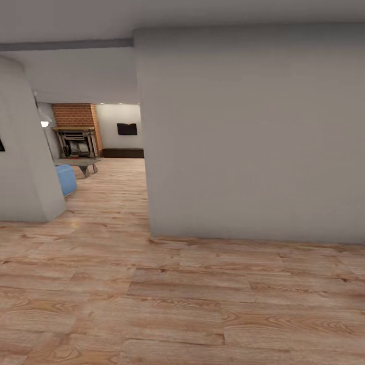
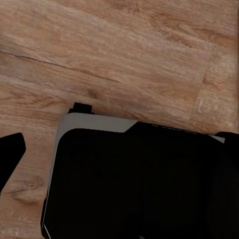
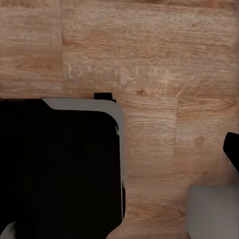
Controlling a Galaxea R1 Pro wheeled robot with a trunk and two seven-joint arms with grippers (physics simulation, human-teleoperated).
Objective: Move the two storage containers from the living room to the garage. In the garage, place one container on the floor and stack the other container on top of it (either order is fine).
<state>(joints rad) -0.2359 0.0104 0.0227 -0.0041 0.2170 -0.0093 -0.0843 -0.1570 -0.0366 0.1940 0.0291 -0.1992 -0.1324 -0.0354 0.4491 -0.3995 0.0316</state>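
The two orange-red storage containers are out of view. Through an opening between two walls the head view looks into the living room, with its red-brick fireplace (image 1: 76, 115), black wall TV (image 1: 126, 129) and a corner of the blue sofa (image 1: 66, 179). Light wood planks (image 1: 167, 304) cover the floor from here to there. In the left wrist view one dark fingertip (image 2: 11, 159) shows at the picture's edge, beside my black base (image 2: 139, 184). The right wrist view has a dark fingertip (image 3: 232, 149) at its edge too. Nothing is held in either gripper.
A broad pale grey wall (image 1: 253, 137) stands close ahead on the right, its corner at the opening. Another wall (image 1: 23, 152) bounds the opening on the left. A low grey table (image 1: 83, 165) stands before the fireplace. My base's grey-edged corner (image 3: 112, 112) sits over the planks.
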